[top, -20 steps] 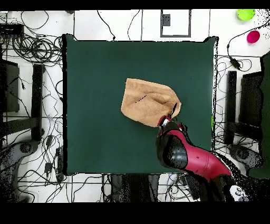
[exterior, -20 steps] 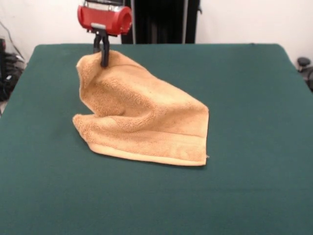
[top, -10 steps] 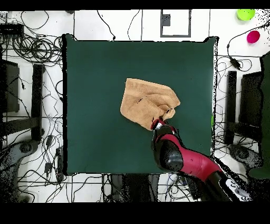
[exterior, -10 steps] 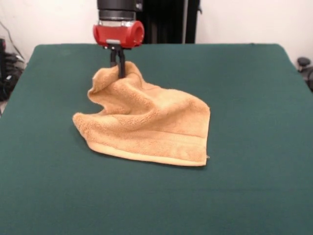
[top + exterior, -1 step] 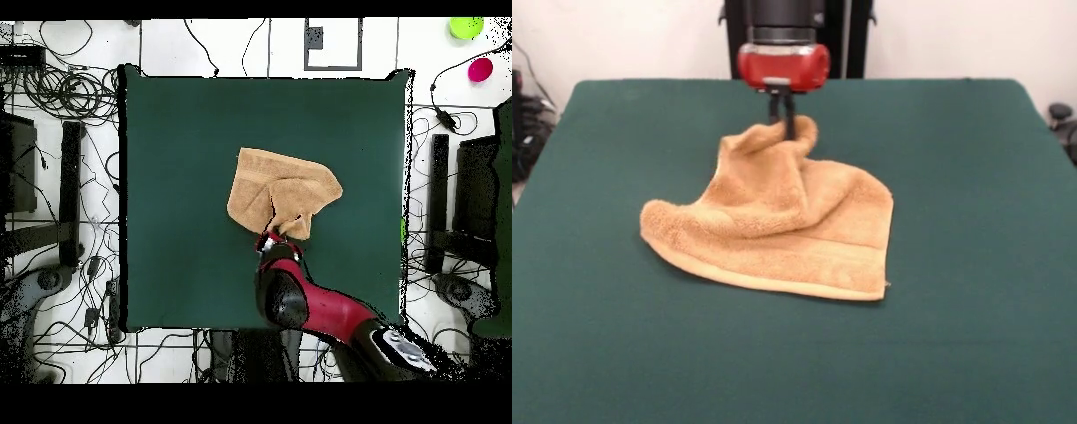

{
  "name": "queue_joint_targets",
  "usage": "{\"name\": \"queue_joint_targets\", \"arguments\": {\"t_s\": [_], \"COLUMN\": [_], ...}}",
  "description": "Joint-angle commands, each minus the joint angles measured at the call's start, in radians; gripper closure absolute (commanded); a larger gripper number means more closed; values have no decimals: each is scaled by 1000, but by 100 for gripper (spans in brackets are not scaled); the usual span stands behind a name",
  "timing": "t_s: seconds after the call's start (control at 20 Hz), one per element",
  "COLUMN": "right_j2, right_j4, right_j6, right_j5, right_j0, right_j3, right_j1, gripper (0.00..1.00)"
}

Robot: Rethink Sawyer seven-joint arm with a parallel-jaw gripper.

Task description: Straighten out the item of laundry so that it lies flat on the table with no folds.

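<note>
Bare table (image 5: 971,353) lies open all round the towel. The claw is pinched shut on a raised corner of the towel (image 5: 777,225), whose rest spreads rumpled below it.

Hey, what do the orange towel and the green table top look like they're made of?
The towel looks like terry cloth: a fuzzy looped pile, with a smoother woven band near its front hem. The table top looks like a matte, cloth-like green covering with no shine, though the exact fabric can't be told.

Green table (image 5: 971,177) (rumpled towel (image 5: 777,225) atop)
</note>
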Motion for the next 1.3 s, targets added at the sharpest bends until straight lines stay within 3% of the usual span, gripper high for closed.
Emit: {"name": "queue_joint_targets", "arguments": {"t_s": [0.05, 0.65, 0.8, 1.1, 1.3], "right_j2": [-79, -111, -123, -131, -143], "right_j4": [227, 322, 286, 119, 72], "right_j6": [358, 417, 386, 301, 287], "right_j5": [-140, -249, -228, -201, -198], "right_j0": [216, 293, 270, 139, 105], "right_j3": [141, 216, 203, 152, 154], "right_j1": [-4, 8, 1, 4, -2], "gripper": [100, 100, 100, 100, 100]}}
